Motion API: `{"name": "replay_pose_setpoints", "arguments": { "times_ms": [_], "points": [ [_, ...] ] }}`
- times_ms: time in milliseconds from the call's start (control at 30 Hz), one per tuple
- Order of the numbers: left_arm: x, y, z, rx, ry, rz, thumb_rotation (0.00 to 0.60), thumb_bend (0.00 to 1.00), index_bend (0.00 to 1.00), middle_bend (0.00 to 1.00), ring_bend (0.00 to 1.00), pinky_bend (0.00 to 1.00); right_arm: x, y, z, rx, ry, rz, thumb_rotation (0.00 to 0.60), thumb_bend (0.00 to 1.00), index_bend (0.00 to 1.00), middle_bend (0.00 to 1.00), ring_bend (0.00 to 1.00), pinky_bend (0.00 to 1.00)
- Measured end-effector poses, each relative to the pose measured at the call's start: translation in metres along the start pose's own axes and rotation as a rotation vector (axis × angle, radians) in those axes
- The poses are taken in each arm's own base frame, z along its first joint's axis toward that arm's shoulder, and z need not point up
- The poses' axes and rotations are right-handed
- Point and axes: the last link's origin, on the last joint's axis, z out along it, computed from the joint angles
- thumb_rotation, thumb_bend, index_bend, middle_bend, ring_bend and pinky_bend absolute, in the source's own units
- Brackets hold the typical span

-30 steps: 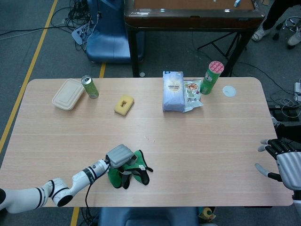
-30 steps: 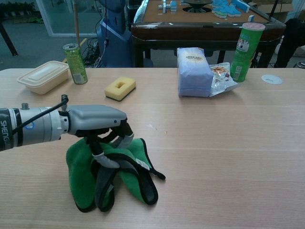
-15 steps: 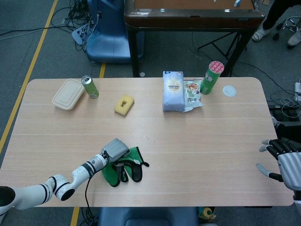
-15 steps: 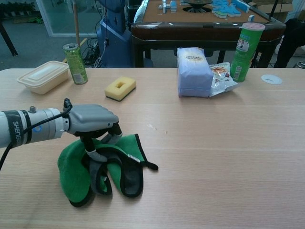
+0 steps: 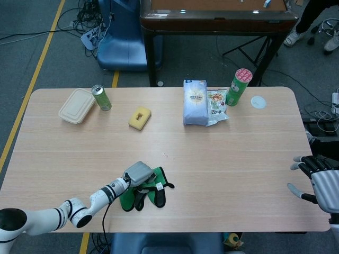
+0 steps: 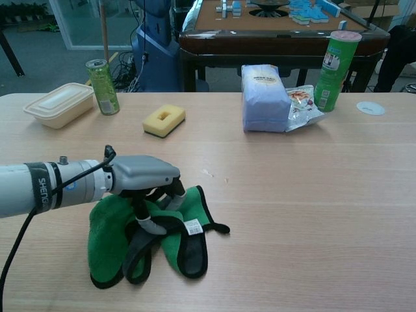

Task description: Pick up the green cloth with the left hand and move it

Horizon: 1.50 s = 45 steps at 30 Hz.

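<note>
The green cloth [image 5: 153, 191] [image 6: 110, 234], edged in black with a small white tag, lies bunched near the table's front edge, left of centre. My left hand [image 5: 139, 174] [image 6: 145, 179] sits on top of it, fingers curled down into its folds and gripping them. Much of the cloth rests on the table in the chest view. My right hand [image 5: 318, 181] hovers at the table's right edge with fingers spread and nothing in it; the chest view does not show it.
Along the far side stand a beige lunch box [image 5: 77, 105], a green can [image 5: 101, 97], a yellow sponge [image 5: 140, 117], a white bag [image 5: 195, 102], a snack packet [image 5: 216, 103], a green tube [image 5: 239, 87] and a white disc [image 5: 258, 102].
The left hand, still gripping the cloth, shifted left and away half a second ago, then back right and nearer the front edge. The cloth's folds rearranged. The right hand stayed put.
</note>
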Motion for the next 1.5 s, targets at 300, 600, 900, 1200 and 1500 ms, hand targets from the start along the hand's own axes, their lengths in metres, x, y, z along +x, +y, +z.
{"name": "replay_pose_setpoints", "arguments": {
  "times_ms": [300, 600, 900, 1200, 1500],
  "points": [
    [-0.004, 0.037, 0.011, -0.1, -0.036, -0.038, 0.6, 0.2, 0.62, 0.69, 0.71, 0.93, 0.0, 0.001, -0.001, -0.005, 0.002, -0.001, 0.6, 0.26, 0.43, 0.33, 0.26, 0.31],
    [-0.004, 0.059, 0.017, -0.151, -0.056, -0.056, 0.6, 0.2, 0.62, 0.69, 0.71, 0.93, 0.0, 0.001, -0.002, -0.006, 0.004, 0.0, 0.6, 0.26, 0.43, 0.33, 0.26, 0.31],
    [-0.006, 0.039, 0.03, -0.078, -0.008, 0.076, 0.6, 0.2, 0.6, 0.67, 0.7, 0.92, 0.001, 0.003, -0.002, -0.009, 0.009, 0.003, 0.6, 0.26, 0.43, 0.33, 0.26, 0.31],
    [0.002, 0.015, 0.033, 0.01, 0.07, 0.125, 0.6, 0.2, 0.6, 0.67, 0.7, 0.92, 0.0, 0.001, 0.001, 0.0, 0.01, 0.008, 0.6, 0.26, 0.43, 0.33, 0.26, 0.31],
    [0.015, -0.02, 0.028, 0.12, 0.127, 0.176, 0.6, 0.2, 0.6, 0.67, 0.7, 0.92, 0.001, -0.001, 0.002, 0.008, 0.013, 0.008, 0.6, 0.26, 0.43, 0.33, 0.26, 0.31]
  ]
}}
